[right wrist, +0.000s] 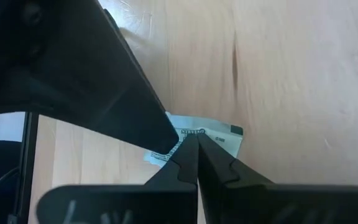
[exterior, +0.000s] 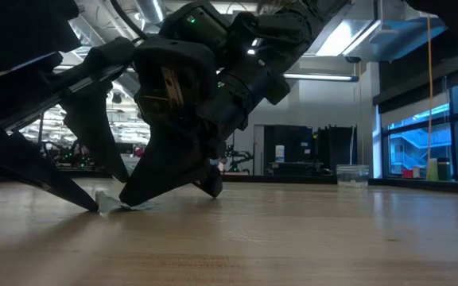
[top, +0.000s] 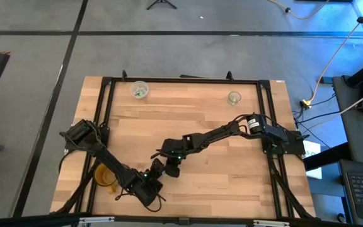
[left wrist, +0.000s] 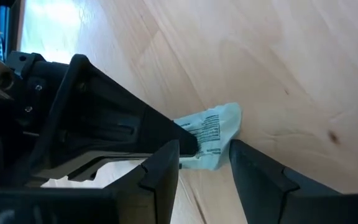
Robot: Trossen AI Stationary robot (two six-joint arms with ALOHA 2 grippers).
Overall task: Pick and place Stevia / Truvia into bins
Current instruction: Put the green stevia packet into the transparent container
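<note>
From above, my two arms meet near the front of the wooden surface (top: pixel 200 170). My left pincer (top: pixel 158 169) reaches in from the front left, my right pincer (top: pixel 169 169) from the right, and the two nearly touch. A yellow-orange mug (top: pixel 104 176) stands beside my left arm. At the far edge stand the bins: a wider cloudy cup (top: pixel 139 90) with sachets in it, and well apart to its right a narrower clear cup (top: pixel 234 98). The sachet under my pincers is hidden from here

Level with the surface, both pincers come down to one spot, the tips of each touching the wood. A small whitish sachet (exterior: pixel 126 206) is bent up between the tips of the two pincers. The clear cup (exterior: pixel 351 175) stands far back on the right

Through my left wrist, the left pincer (left wrist: pixel 205 163) stands with its fingers (left wrist: pixel 253 171) apart, one on each side of the green-printed sachet (left wrist: pixel 215 134), which lies on the wood. A dark finger of my right arm rests on the packet's near end

Through my right wrist, the right pincer (right wrist: pixel 194 149) is pressed together, its tips down on the edge of the sachet (right wrist: pixel 213 138), clamping nothing that I can see
</note>
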